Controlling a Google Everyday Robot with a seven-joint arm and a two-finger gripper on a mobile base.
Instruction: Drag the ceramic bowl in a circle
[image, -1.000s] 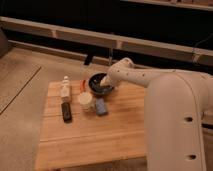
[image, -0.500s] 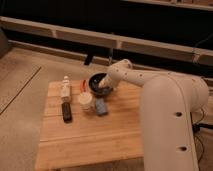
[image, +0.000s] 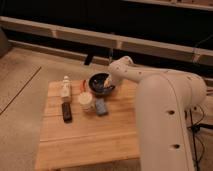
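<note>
Jaws spread wide, the white two-finger gripper (image: 106, 80) dips into the glossy dark round ceramic bowl (image: 97, 88) near the wooden table's (image: 85, 142) far edge, where too wide a circle could topple the small white cup (image: 86, 101) nearby.

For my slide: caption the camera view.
Robot gripper at the ceramic bowl on a wooden table, beside a white cup.

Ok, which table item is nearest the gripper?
The ceramic bowl, the dark round one at the far edge; the gripper is right at it.
</note>
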